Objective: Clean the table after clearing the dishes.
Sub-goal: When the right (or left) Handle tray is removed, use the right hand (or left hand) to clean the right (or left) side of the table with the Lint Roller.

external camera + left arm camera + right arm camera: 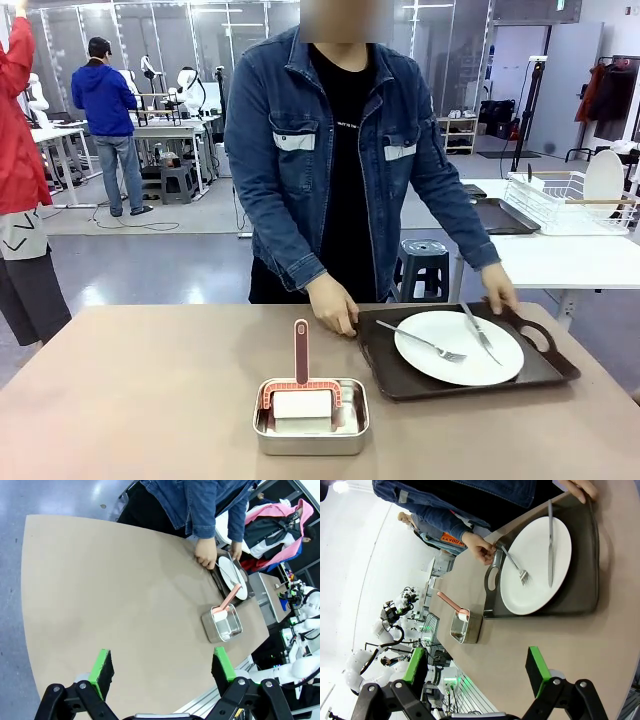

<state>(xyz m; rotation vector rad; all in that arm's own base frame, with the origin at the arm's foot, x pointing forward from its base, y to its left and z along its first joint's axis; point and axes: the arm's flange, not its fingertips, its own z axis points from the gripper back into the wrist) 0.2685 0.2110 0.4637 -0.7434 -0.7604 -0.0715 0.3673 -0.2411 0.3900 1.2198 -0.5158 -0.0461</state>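
A taupe table [140, 390] carries a dark brown handled tray [400, 380] at the right, holding a white plate [490, 375] with a fork [425, 343] and knife [480, 333]. A person in a denim jacket grips the tray's far side, one hand [333, 305] at the left corner and the other hand [498, 290] at the right. The tray [580, 560] and plate [535, 575] lie beyond my right gripper [477, 672], which is open and empty above the table. My left gripper [162, 667] is open, high over the bare table [100, 590], far from the tray [220, 580].
A small steel pan [311, 430] holding a pink-handled scraper [301, 365] stands at the table's front centre. Behind the person is a white table [570, 262] with a dish rack [560, 200]. Other people stand far left.
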